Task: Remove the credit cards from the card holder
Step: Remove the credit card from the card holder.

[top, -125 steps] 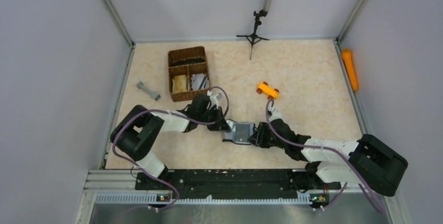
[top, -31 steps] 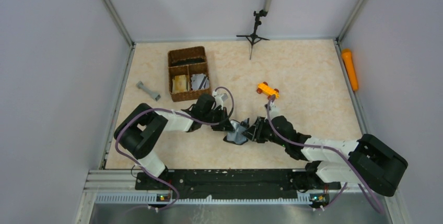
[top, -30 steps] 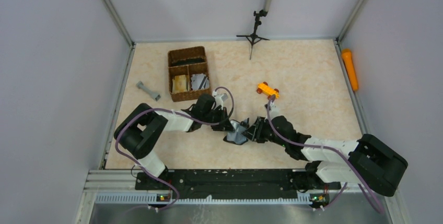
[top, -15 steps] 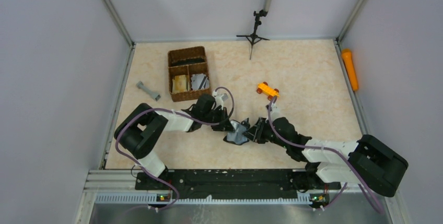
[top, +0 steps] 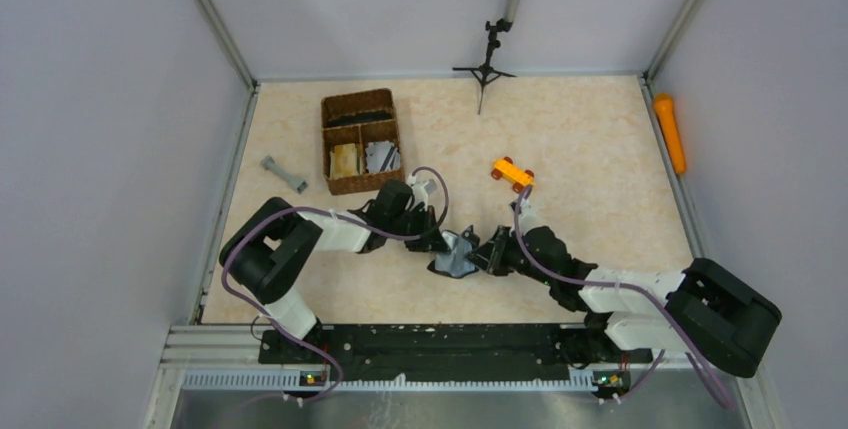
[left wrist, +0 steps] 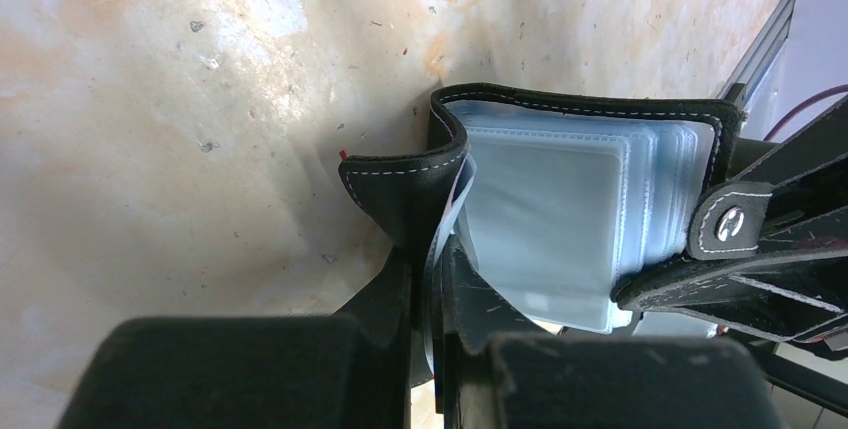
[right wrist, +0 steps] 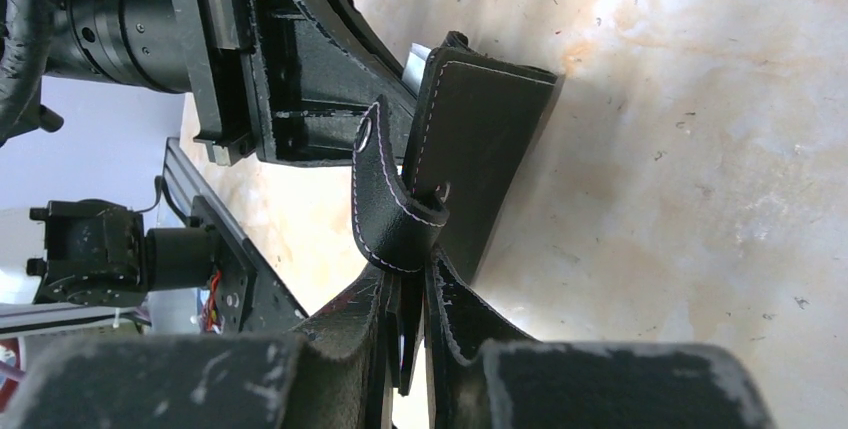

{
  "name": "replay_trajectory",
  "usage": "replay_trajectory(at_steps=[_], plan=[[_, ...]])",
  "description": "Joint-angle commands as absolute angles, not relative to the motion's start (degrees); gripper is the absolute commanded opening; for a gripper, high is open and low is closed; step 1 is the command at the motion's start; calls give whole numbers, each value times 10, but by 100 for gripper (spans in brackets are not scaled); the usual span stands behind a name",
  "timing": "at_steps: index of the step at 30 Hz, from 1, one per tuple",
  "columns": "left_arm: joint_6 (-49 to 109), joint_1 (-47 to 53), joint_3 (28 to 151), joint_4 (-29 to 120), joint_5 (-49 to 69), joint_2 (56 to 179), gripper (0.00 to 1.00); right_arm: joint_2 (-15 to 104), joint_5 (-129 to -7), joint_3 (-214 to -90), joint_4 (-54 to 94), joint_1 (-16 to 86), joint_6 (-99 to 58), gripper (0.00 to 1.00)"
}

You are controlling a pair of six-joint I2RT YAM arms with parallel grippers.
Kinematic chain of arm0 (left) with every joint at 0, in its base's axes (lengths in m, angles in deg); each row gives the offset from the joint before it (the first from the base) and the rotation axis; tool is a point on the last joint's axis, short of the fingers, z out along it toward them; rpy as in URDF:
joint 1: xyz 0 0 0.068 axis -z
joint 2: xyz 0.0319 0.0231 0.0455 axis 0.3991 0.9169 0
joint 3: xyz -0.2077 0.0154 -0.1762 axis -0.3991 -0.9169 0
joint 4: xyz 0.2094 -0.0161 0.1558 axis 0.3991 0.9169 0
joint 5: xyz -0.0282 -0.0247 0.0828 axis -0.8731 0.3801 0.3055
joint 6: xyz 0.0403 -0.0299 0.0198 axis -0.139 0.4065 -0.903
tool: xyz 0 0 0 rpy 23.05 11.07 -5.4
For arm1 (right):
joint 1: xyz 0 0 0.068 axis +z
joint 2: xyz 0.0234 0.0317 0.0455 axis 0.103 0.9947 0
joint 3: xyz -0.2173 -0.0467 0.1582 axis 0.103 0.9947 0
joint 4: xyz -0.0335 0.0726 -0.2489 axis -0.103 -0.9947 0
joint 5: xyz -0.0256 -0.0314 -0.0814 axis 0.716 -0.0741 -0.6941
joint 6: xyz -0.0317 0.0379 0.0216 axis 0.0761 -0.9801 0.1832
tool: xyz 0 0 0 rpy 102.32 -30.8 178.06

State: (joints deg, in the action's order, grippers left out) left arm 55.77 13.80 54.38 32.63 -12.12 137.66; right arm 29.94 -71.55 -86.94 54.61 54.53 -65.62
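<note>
The black card holder (top: 459, 252) is held between my two grippers, partly folded above the table. My left gripper (top: 441, 242) is shut on its left cover. In the left wrist view the left gripper (left wrist: 430, 279) pinches the black cover (left wrist: 405, 189) and a clear sleeve; grey-blue plastic sleeves (left wrist: 560, 219) fan out beside the snap strap (left wrist: 730, 224). My right gripper (top: 490, 254) is shut on the right cover. In the right wrist view the right gripper (right wrist: 405, 299) grips the cover's edge (right wrist: 480, 149) under the curled snap strap (right wrist: 385, 209). No card shows outside the sleeves.
A brown wicker divided basket (top: 360, 141) stands at the back left, a grey dumbbell-shaped piece (top: 283, 174) to its left. An orange toy car (top: 512, 172) lies behind the right gripper. A small tripod (top: 485, 67) stands at the back wall. An orange cylinder (top: 669, 133) lies along the right edge.
The card holder, flat and open 4.2 s ago, is now folded up between the grippers, which have come closer together. In the last second the right gripper edged slightly left.
</note>
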Motion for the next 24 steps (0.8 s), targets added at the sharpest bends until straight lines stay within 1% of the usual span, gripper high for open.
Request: replay_trajectory(at_steps=[1,5,12,19,21,24], plan=[[558,154,540,340,-117,1395,1,292,-686,-869,640,547,-652,5],[564,161,542,336,-117,1398,0,307,-679,-876,643,547,-651,8],[567,168,544,333,-116,1400,0,324,-679,-881,641,547,-656,7],[569,169,545,330,-119,1401,0,331,-688,-902,597,547,-651,5],[572,170,547,327,-123,1402,0,340,-689,-912,577,547,-648,3],[576,172,546,323,-126,1403,0,356,-687,-916,581,547,-648,2]])
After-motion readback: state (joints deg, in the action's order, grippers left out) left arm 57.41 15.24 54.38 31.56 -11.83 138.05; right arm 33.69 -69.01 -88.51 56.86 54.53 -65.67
